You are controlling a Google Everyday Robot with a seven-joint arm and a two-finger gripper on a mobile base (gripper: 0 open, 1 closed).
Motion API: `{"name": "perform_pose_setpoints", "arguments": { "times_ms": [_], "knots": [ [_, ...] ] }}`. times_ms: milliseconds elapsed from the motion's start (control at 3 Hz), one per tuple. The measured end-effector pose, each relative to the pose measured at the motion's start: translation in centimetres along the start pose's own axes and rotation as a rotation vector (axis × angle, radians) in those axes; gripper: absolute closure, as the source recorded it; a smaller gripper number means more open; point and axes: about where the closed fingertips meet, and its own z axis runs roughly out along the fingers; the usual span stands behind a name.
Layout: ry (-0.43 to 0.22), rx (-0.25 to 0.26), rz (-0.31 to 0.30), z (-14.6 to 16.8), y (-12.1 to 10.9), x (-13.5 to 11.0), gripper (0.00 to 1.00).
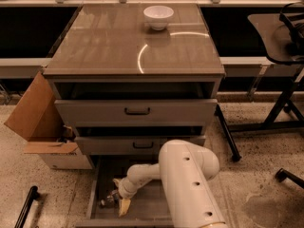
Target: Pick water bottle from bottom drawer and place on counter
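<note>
The pincer (119,194) is down inside the lowest, deepest grey-brown bottom drawer (93,190), which stands pulled out at the foot of the cabinet. It sits on the end of a cream-white arm (187,184) that reaches in from the lower right, its bulky rounded body covering the drawer's right part. The small clear plastic water bottle (108,199) lies on its side on the drawer floor, right at the pincer. The pincer is not clamped on it, only set around it. Above are two shallower grey drawers with black handles, the middle one (142,145) and the top one (137,111), each drawn out a little. The glossy grey-brown worktop (114,46) of the cabinet shows a curved light streak and carries a white round bowl (158,16) near its far edge. An open brown cardboard box (35,115) stands on the speckled floor (256,141) just left of the cabinet, and a dark side table (273,37) stands to the right.
</note>
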Motion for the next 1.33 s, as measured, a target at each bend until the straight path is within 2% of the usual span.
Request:
{"name": "perform_pose_setpoints", "arguments": {
  "times_ms": [667, 1000, 1333],
  "knots": [
    [0.008, -0.013, -0.004, 1.5, -0.9, 2.3, 0.48],
    [0.007, -0.015, -0.016, 1.4, -1.2, 2.6, 0.72],
    [-0.021, 0.031, -0.044, -2.0, -1.8, 1.7, 0.95]
  ]
}}
